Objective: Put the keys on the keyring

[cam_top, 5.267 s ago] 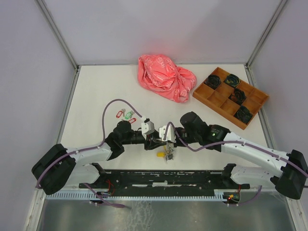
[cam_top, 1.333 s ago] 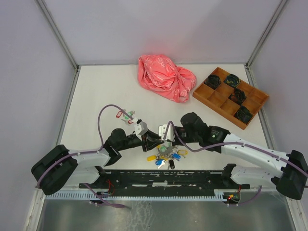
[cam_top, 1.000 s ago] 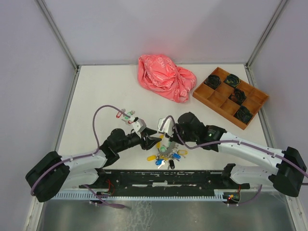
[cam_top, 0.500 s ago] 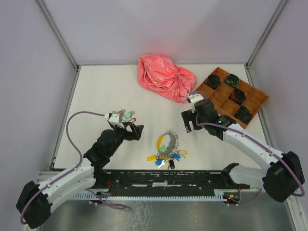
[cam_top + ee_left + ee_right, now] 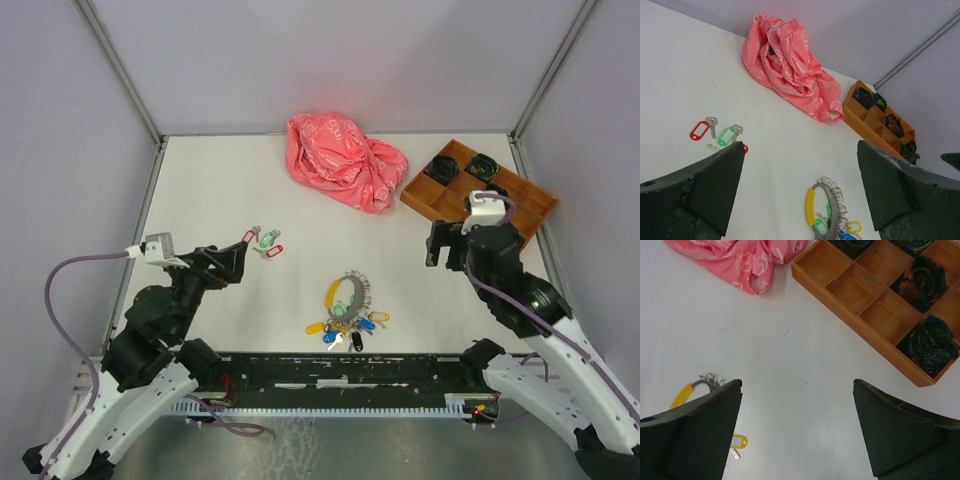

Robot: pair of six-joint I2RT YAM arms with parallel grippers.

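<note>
1. keyring lies flat mid-table, between the arms. Long axis runs near-far, yellow segment on its left.
2. Tagged keys bunch at its near end; loose keys lie well apart, far-left.
3. left gripper and right gripper: fingers spread wide, holding nothing.
4. Right wrist view: finger hides most of the ring. Left wrist view: frame edge crops its near end.

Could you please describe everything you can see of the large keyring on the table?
The keyring is a large thin metal ring, silver with a yellow stretch along one side. It lies flat on the white table, near the front middle. Small silver loops crowd its far arc, and keys with yellow, blue and green tags bunch at its near end.
</note>
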